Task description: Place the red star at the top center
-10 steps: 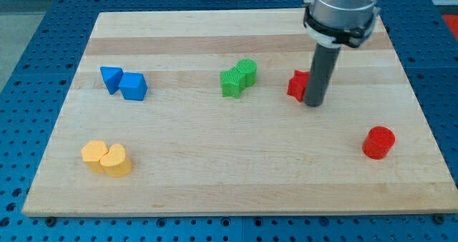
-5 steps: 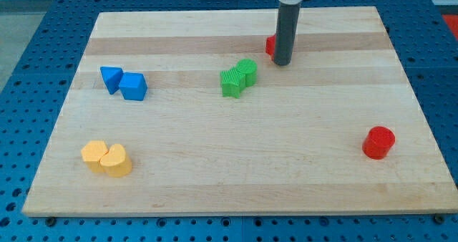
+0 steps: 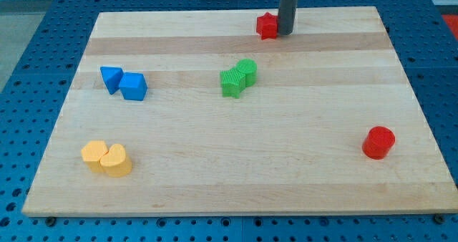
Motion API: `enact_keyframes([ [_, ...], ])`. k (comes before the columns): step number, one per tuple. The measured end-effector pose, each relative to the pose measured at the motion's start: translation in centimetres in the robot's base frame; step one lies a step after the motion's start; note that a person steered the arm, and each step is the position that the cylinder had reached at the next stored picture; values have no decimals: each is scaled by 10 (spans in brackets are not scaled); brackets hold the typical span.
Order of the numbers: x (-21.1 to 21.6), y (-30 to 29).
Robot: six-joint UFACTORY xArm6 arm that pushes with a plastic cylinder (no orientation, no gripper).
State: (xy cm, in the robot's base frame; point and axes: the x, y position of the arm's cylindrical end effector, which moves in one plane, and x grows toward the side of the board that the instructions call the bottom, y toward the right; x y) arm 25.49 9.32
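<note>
The red star (image 3: 267, 25) sits now near the top edge of the desk (image 3: 215, 163), a little to the view's right of the middle line. My tip (image 3: 285, 33) stands just at its right side, touching it or almost — I cannot tell which. I judge the task as nearly done: the star is at the top, and what is left is perhaps a small push toward the view's left to center it better.

I have no gripper, only the rod, so nothing is held or clenched.

There are no containers on the desk — only loose blocks. A green pair (image 3: 238, 77) lies below the star, near the middle. Two blue blocks (image 3: 124, 82) touch each other at the view's left, two yellow blocks (image 3: 106, 158) at the bottom left, and a red cylinder (image 3: 378, 142) stands alone at the right, well apart from all.
</note>
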Motion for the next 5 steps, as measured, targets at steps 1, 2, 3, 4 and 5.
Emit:
enact_keyframes([
  [1,-1,-8],
  [2,-1,-25],
  [3,-4,-40],
  [4,-12,-55],
  [5,-14,-70],
])
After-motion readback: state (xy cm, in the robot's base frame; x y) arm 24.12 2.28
